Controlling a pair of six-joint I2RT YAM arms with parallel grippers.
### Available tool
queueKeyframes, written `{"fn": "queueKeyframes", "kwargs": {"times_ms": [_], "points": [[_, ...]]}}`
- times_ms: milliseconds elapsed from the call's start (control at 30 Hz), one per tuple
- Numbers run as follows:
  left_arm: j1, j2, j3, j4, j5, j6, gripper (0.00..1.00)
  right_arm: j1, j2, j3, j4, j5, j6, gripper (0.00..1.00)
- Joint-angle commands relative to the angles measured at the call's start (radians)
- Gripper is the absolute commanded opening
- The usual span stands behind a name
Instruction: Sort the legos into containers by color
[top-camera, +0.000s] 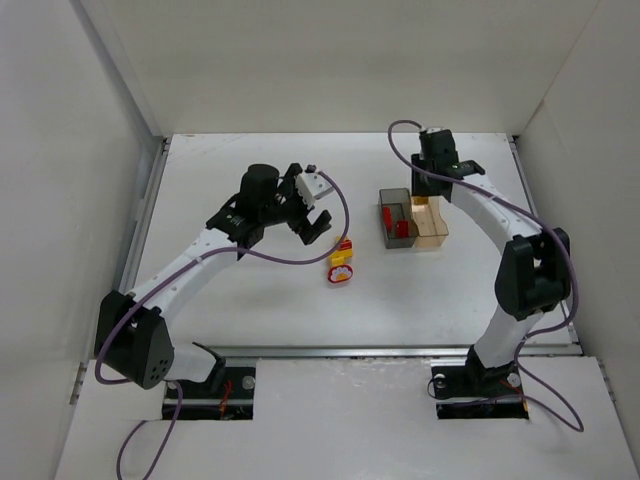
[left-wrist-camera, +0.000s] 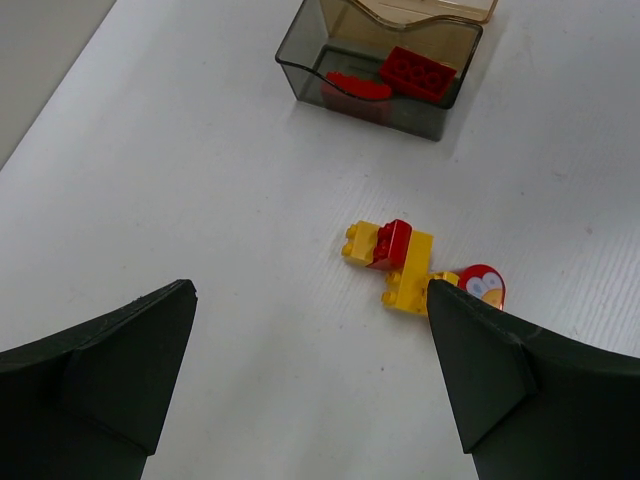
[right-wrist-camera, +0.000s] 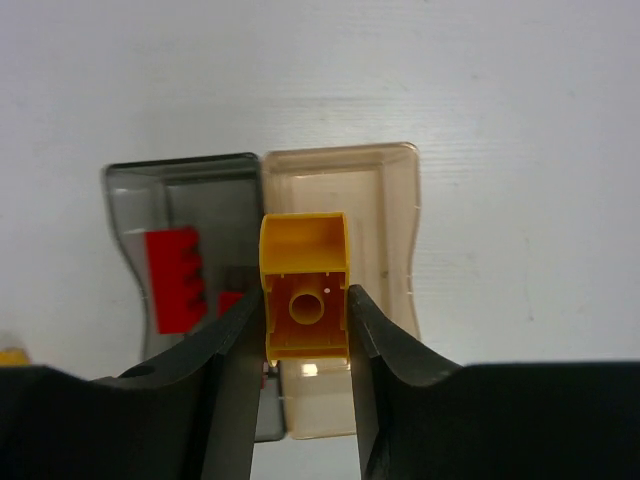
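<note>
Red, yellow bricks (left-wrist-camera: 405, 258) near grey box (left-wrist-camera: 300, 72)
</note>
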Motion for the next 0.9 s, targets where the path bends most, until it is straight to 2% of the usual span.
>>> {"fn": "queueKeyframes", "kwargs": {"times_ms": [0,33,67,133,167,200,233,333,533,600,700,800,867], "points": [[0.001,-0.033,-0.013,0.031,0.024,0.007,1.0,-0.035,-0.001,-0.05,-0.009,-0.004,-0.053,0.0],[0.001,-0.033,-0.013,0.031,0.033,0.007,1.0,-0.035,-0.001,-0.05,-0.009,-0.016,-0.053,0.03],[0.001,-0.033,-0.013,0.031,0.033,0.007,1.0,-0.035,0.008,-0.061,-0.009,-0.016,-0.053,0.14],[0.001,-0.033,-0.013,0.031,0.043,0.007,1.0,-0.044,0.019,-0.061,0.0,-0.027,-0.053,0.39],[0.001,-0.042,-0.013,0.031,0.043,0.007,1.0,-0.044,0.019,-0.061,0.0,-0.027,-0.053,0.61],[0.001,-0.042,-0.013,0.031,0.043,0.007,1.0,-0.044,0.019,-0.061,0.0,-0.016,-0.053,0.69],[0.001,-0.042,-0.013,0.031,0.043,0.007,1.0,-0.044,0.019,-0.05,0.0,-0.016,-0.044,0.73],[0.001,-0.042,-0.013,0.031,0.043,0.007,1.0,-0.044,0.008,-0.039,0.0,-0.016,-0.044,0.8],[-0.008,-0.033,-0.022,-0.006,0.061,0.056,1.0,-0.044,-0.05,-0.027,0.032,-0.136,-0.054,0.82],[-0.026,0.002,0.007,-0.065,0.037,0.065,1.0,-0.006,-0.072,-0.048,0.064,-0.219,-0.054,0.82],[-0.054,0.105,0.088,-0.189,0.015,0.027,1.0,0.058,-0.081,-0.038,0.073,-0.208,-0.048,0.84],[-0.126,0.229,0.174,-0.323,-0.031,0.047,1.0,0.058,-0.043,-0.028,0.06,-0.237,0.008,0.84],[-0.17,0.266,0.198,-0.34,-0.107,0.083,1.0,0.058,-0.034,-0.019,0.073,-0.258,0.028,0.84]]}}
